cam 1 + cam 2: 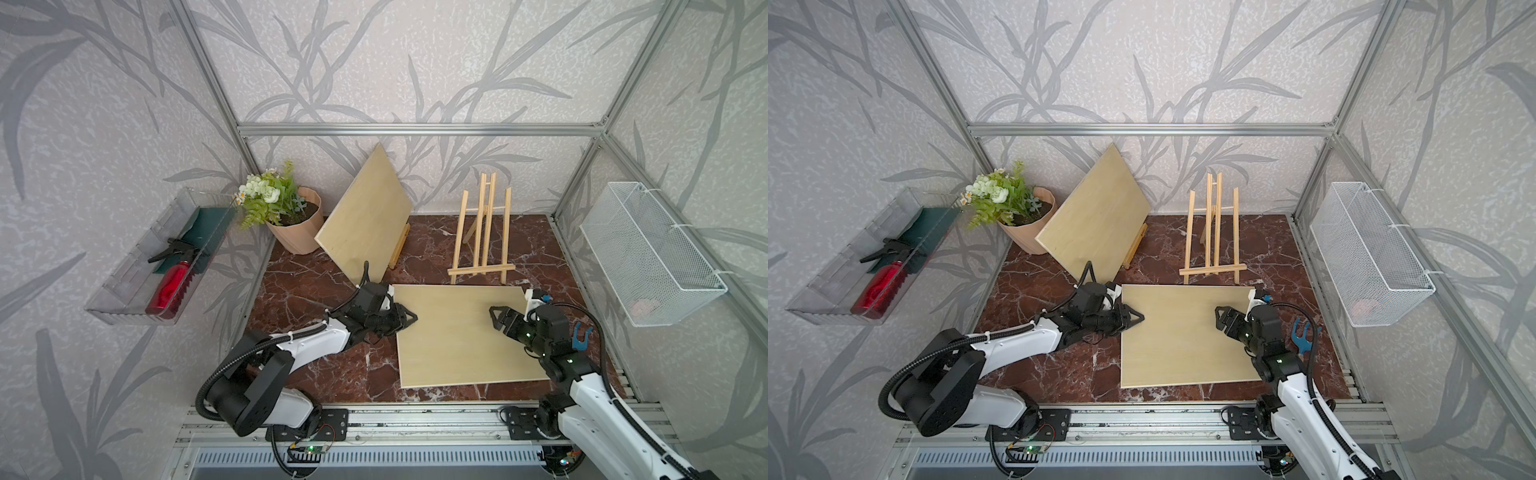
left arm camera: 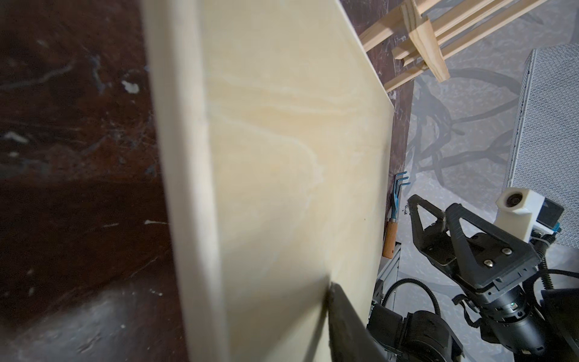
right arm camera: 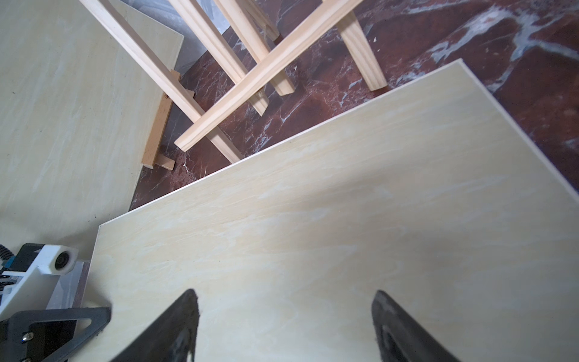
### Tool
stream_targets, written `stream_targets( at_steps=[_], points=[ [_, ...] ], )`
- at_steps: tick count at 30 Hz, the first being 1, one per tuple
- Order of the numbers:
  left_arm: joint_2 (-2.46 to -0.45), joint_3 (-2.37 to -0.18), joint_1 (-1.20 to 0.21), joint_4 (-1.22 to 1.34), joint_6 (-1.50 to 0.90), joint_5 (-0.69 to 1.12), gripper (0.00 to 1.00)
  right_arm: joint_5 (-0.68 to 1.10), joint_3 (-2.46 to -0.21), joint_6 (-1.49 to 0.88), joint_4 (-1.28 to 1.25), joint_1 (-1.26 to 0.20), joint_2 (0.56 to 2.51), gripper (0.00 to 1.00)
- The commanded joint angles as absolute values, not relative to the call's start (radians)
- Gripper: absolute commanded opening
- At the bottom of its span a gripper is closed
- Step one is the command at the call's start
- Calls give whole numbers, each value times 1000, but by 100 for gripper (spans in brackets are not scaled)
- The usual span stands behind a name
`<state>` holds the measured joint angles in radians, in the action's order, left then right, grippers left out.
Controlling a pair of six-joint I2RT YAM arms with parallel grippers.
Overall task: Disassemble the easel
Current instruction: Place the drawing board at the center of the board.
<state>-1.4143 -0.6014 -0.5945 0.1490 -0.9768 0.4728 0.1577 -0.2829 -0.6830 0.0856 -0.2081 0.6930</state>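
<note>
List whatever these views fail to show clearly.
- Wooden stand: in both top views the leaning board hides all but its foot.
- Left gripper: the left wrist view shows only one finger, so its grip on the flat board is unclear.
- Pinkish item in the basket: blurred by the mesh.

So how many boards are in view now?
2. A flat board lies on the table near the front; a leaning board rests on a mostly hidden easel beside the pot. No others show.
</note>
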Motion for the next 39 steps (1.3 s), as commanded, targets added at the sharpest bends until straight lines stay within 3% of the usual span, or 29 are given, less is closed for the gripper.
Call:
stream_targets(
  at_steps=[1, 10, 25, 35, 36, 39],
  points=[
    [-1417, -632, -586, 51, -918, 354, 39, 156, -273, -673, 67, -203, 692, 86],
    [-1410, -649, -584, 44, -919, 344, 49, 159, -273, -670, 62, -202, 700, 85],
    [-1365, -713, -590, 7, -933, 352, 51, 166, -265, -672, 40, -203, 721, 84],
    [-1217, -837, -732, -218, -859, 249, 55, 172, -262, -666, 33, -202, 715, 84],
    [-1200, -852, -755, -253, -844, 222, 57, 176, -261, -666, 31, -202, 715, 84],
    [-1147, -893, -823, -366, -796, 139, 87, 188, -256, -665, 14, -205, 716, 84]
  ],
)
